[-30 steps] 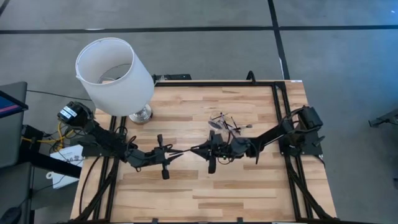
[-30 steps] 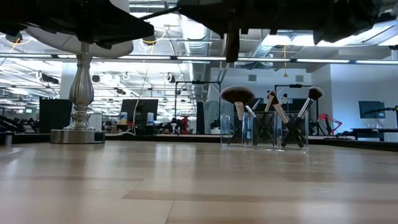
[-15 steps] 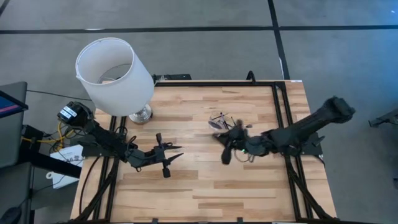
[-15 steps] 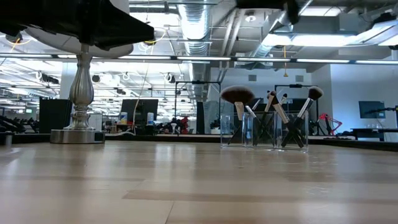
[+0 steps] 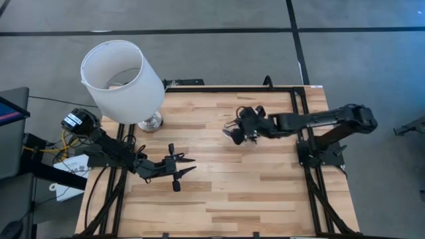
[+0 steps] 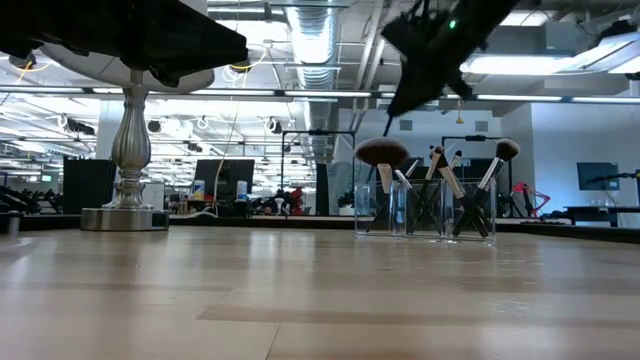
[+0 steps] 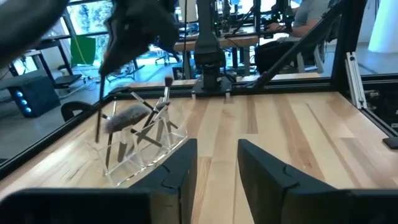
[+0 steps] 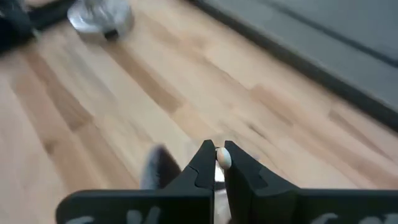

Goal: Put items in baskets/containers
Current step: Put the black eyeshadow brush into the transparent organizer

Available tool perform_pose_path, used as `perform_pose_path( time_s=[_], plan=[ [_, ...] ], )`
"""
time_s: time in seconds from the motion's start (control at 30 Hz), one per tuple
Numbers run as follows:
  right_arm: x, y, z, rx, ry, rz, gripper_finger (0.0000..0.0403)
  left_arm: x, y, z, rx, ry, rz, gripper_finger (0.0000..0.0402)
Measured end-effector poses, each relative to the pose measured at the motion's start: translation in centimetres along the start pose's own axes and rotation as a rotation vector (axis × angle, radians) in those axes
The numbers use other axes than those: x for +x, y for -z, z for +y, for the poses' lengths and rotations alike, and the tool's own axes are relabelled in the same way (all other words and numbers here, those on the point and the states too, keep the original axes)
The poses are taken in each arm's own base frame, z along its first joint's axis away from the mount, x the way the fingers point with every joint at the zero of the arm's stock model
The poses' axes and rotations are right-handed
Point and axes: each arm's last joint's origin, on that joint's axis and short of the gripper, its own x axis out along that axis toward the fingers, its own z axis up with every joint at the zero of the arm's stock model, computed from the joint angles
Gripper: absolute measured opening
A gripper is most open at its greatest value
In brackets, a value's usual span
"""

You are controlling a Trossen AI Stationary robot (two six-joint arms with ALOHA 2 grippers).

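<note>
Right tool (image 5: 240,127) is hanging near the centre of the table (image 5: 219,192), directly above the clear tray (image 6: 425,212). Its two fingers (image 8: 239,171) are pinched nearly together on a thin brush (image 6: 388,126); a pale rounded end is showing between the fingertips in the right wrist view. In the low view that brush is hanging tip-down from the tool, just above the fluffy head of the wide brush (image 6: 381,152).

The clear tray is sitting on the table to the right of the lamp (image 5: 122,79), toward the far edge. Several makeup brushes (image 6: 470,190) are standing in it, leaning at crossed angles, handles down and heads up. In the left wrist view the tray (image 7: 144,149) is showing its compartments with brushes tilted inside; the held brush (image 7: 99,112) is hanging beside the tray's near edge, and I cannot tell whether its tip is inside yet.

Left tool (image 5: 188,164) is waiting raised over the left-centre of the table, fingers (image 7: 177,168) spread apart, gripping nothing.

Lamp base (image 6: 126,215) is standing on the far left of the table.
</note>
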Motion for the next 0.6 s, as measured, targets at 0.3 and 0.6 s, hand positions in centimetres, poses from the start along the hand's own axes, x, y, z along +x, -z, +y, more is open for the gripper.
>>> perform_pose_path(
  time_s=[0.3,0.6],
  plan=[
    [4.0,0.6,-1.3,0.011,0.021,0.144,0.0021,0.0,0.0,0.0,0.0,0.001,0.0,0.011],
    [3.9,0.9,-1.0,-0.011,-0.009,0.197,0.0082,-0.7,-1.5,0.9,-0.024,-0.064,-0.022,0.0084]
  ],
)
